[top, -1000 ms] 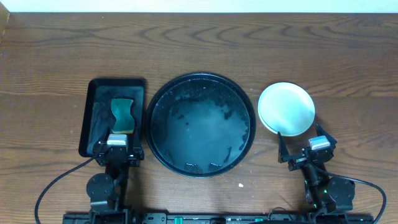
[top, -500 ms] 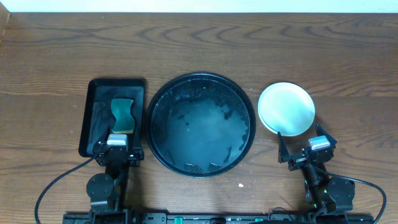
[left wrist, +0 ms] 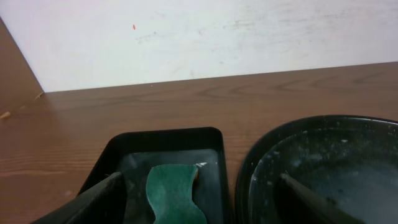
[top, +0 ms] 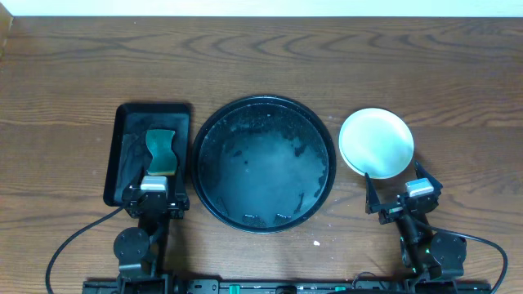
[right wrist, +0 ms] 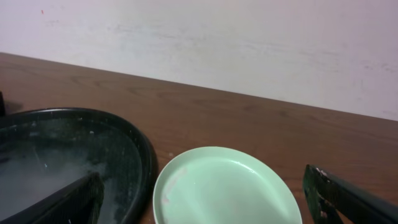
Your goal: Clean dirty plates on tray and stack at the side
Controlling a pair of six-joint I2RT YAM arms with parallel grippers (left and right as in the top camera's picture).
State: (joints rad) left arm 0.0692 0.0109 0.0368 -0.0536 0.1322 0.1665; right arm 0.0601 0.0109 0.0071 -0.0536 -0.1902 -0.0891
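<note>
The large round black tray (top: pixel 263 164) sits mid-table, wet and speckled, with no plate on it; it also shows in the left wrist view (left wrist: pixel 323 168) and the right wrist view (right wrist: pixel 68 155). A light mint plate (top: pixel 376 142) lies on the table right of the tray, also in the right wrist view (right wrist: pixel 227 186); any plates beneath it are hidden. No yellow plate shows. My left gripper (top: pixel 155 196) is open and empty at the near end of the rectangular tray. My right gripper (top: pixel 404 200) is open and empty just near of the mint plate.
A small rectangular black tray (top: pixel 149 151) left of the round tray holds a green sponge (top: pixel 162 149), also in the left wrist view (left wrist: pixel 176 194). A small white crumb (top: pixel 317 242) lies near the front edge. A pale wall runs behind the table.
</note>
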